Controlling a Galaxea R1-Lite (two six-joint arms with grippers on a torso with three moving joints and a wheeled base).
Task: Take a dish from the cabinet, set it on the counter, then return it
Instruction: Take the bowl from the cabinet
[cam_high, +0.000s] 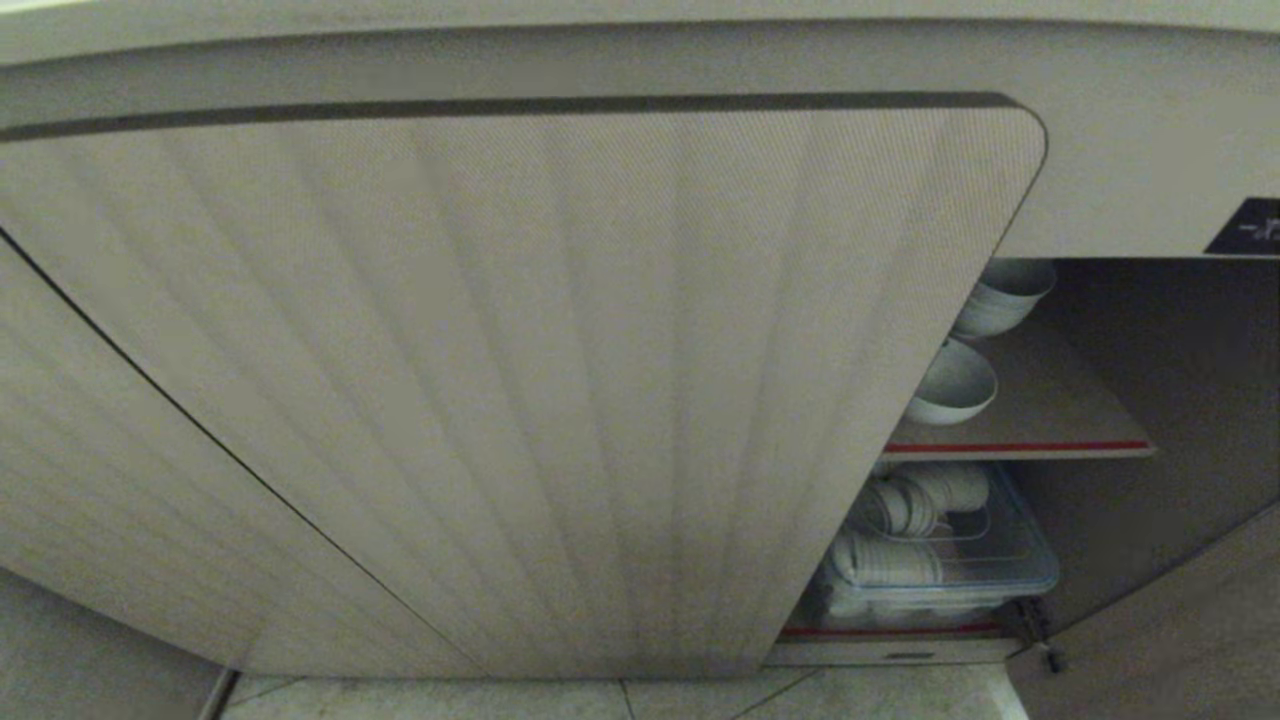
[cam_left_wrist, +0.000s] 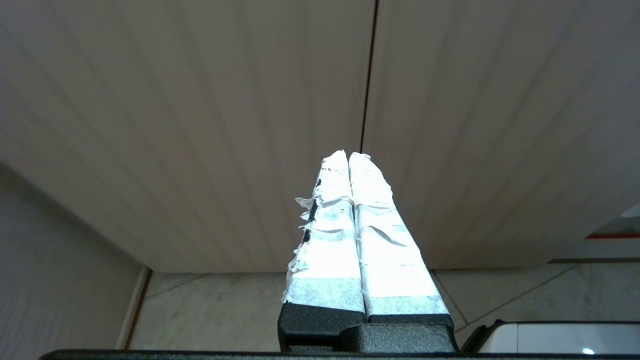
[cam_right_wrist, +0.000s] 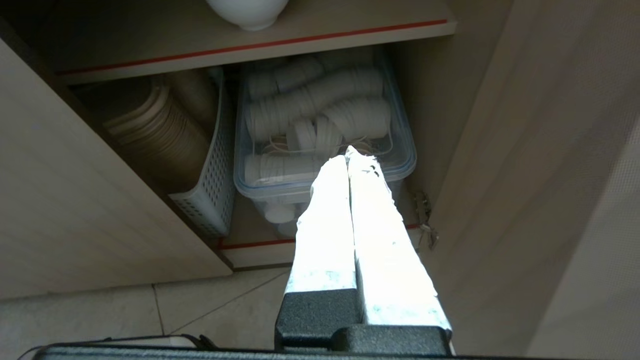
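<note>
bowl (cam_high: 955, 383) on the cabinet's (cam_high: 520, 400) upper shelf (cam_high: 1040, 445), door ajar; both grippers, left (cam_left_wrist: 348, 156) and right (cam_right_wrist: 348, 152), idle with fingers clenched and empty. whether the trip to the worktop is ahead or complete cannot be told.

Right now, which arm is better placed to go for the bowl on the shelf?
Probably the right. The right gripper faces the open cabinet with the dish on the shelf above, while the left gripper faces only closed ribbed doors.

Clear lidded bin (cam_right_wrist: 400, 165) of white cups beside perforated basket (cam_right_wrist: 215, 200)
</note>
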